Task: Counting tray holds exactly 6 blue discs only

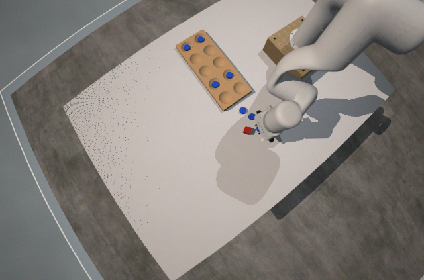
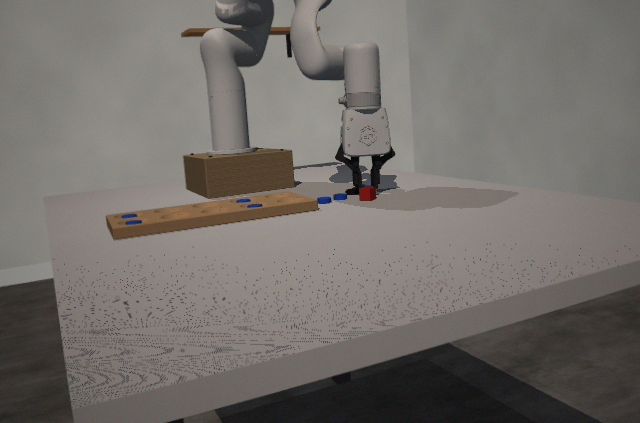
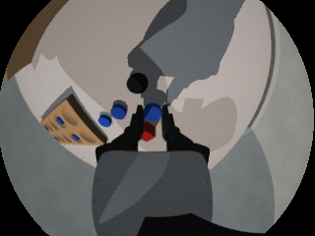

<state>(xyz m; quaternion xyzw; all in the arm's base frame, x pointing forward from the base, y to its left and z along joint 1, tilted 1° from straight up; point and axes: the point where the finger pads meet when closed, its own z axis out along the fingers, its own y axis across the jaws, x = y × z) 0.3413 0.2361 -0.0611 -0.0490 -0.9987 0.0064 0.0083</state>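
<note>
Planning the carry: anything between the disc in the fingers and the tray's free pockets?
Nothing tall. Two loose blue discs lie flat on the table between the gripper, shut on a blue disc, and the tray. The red cube sits beside, off that line.

Arm folded low — wrist vertical, fingers (image 2: 358, 176) clamped on a blue disc (image 3: 153, 113).

You are looking at a bare test room: plain grey walls (image 2: 491, 46), a dark mottled floor (image 1: 342, 218), one white worktop (image 2: 361, 278), a robot arm (image 2: 227, 98) bolted to a wooden block (image 2: 237, 172), and a small wall shelf (image 2: 199, 32).
</note>
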